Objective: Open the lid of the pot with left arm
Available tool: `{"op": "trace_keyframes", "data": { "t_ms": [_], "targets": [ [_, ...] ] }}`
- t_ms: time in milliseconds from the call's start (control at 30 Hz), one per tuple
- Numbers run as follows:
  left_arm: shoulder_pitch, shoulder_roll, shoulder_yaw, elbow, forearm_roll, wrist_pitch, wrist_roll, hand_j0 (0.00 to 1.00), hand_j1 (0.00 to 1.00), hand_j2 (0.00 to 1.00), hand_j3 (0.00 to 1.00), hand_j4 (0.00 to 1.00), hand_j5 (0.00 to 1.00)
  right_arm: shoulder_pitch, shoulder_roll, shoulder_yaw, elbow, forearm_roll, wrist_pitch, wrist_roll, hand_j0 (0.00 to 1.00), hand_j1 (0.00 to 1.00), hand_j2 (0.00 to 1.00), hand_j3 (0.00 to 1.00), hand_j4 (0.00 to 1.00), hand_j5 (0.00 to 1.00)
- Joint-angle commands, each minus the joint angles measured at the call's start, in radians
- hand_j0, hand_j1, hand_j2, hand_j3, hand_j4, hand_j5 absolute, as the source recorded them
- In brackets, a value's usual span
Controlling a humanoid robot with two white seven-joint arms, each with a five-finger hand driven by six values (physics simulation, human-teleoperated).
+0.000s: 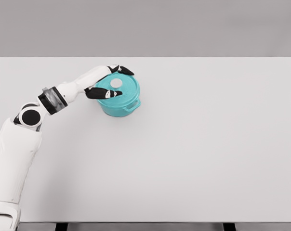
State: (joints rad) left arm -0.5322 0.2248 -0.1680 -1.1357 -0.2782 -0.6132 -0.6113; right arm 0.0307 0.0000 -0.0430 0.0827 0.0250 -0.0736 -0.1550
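A teal pot point(120, 102) stands on the white table point(193, 144), left of the middle. Its teal lid point(125, 88) sits on top, with a small white round knob point(116, 83) at the centre. My left hand point(112, 82) reaches over the lid from the left. Its dark fingers point(103, 94) are spread on either side of the knob, one set along the far rim and one along the near-left rim. They lie over the lid without closing on the knob. The right arm does not show.
The pot has a side handle point(134, 106) at its lower right. My left arm point(49, 100) stretches from the lower left corner up across the table's left part.
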Motion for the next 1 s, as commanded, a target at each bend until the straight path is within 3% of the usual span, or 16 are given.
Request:
{"op": "trace_keyframes", "data": {
  "t_ms": [0, 333, 967],
  "targets": [
    [-0.002, -0.001, 0.001, 0.024, 0.008, 0.002, 0.0, 0.72, 0.72, 0.72, 0.72, 0.72, 0.72, 0.0, 0.0, 0.0, 0.0, 0.0, 0.0, 0.0, 1.0, 1.0, 1.0, 1.0, 1.0, 1.0],
    [-0.041, -0.007, -0.001, 0.103, 0.005, 0.002, 0.0, 0.72, 0.72, 0.72, 0.72, 0.72, 0.72, 0.0, 0.0, 0.0, 0.0, 0.0, 0.001, 0.0, 1.0, 1.0, 1.0, 1.0, 1.0, 1.0],
    [-0.049, -0.009, -0.001, 0.145, 0.004, 0.002, 0.0, 0.7, 0.7, 0.7, 0.7, 0.7, 0.7, 0.0, 0.0, 0.0, 0.0, 0.0, 0.0, 0.0, 1.0, 1.0, 1.0, 1.0, 1.0, 1.0]
  ]
}}
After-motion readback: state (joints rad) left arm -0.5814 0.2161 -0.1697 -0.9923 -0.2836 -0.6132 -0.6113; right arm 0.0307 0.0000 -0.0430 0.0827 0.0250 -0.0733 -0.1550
